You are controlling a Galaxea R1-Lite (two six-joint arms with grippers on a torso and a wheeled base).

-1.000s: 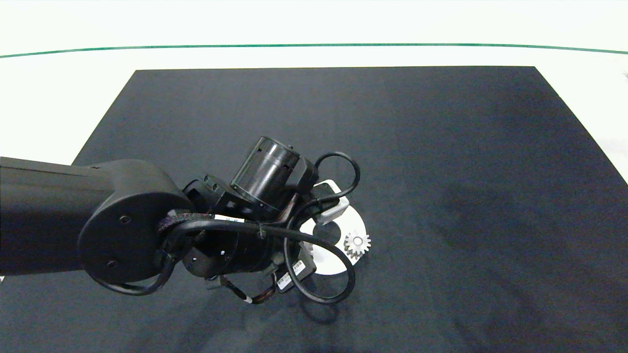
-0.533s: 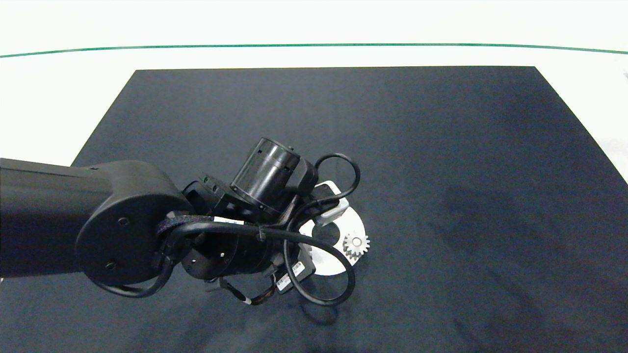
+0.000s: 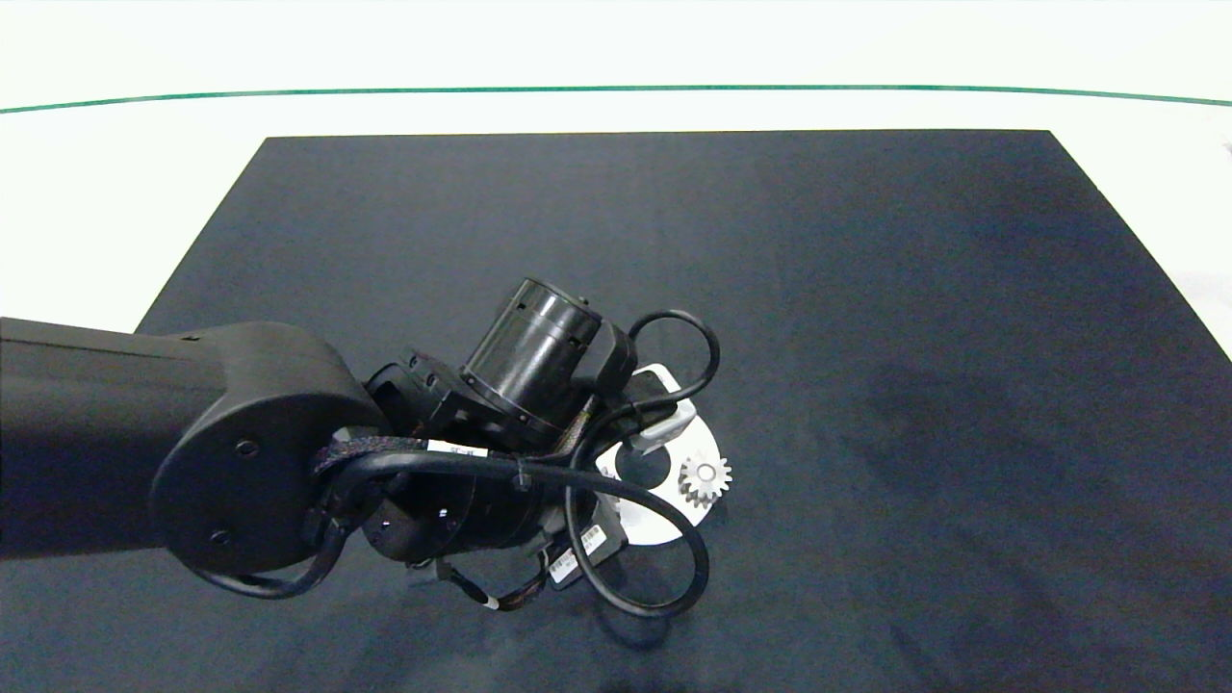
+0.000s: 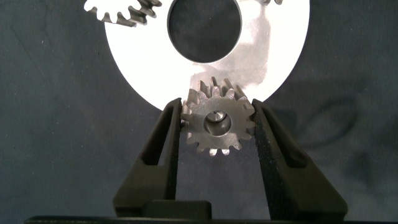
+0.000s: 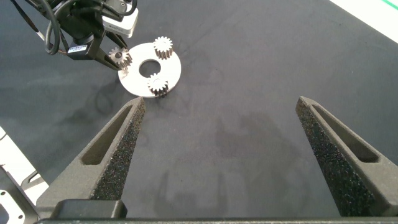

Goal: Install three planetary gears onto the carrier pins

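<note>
- Left end effector (image 4: pixel 216 134): my fingers clamp a small silver-grey toothed gear (image 4: pixel 217 120), seated on a pin at the flat white disc's (image 4: pixel 149 68) rim.
- Right end effector (image 5: pixel 221 152): my fingers spread wide above bare dark desk mat (image 5: pixel 249 81), well apart from the disc.

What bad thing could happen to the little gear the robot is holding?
The left gripper pinches the third gear at the edge of the white disc. If it isn't fully down on its pin, it might tip or slide off on release. Pulling away could also nudge the disc.
</note>
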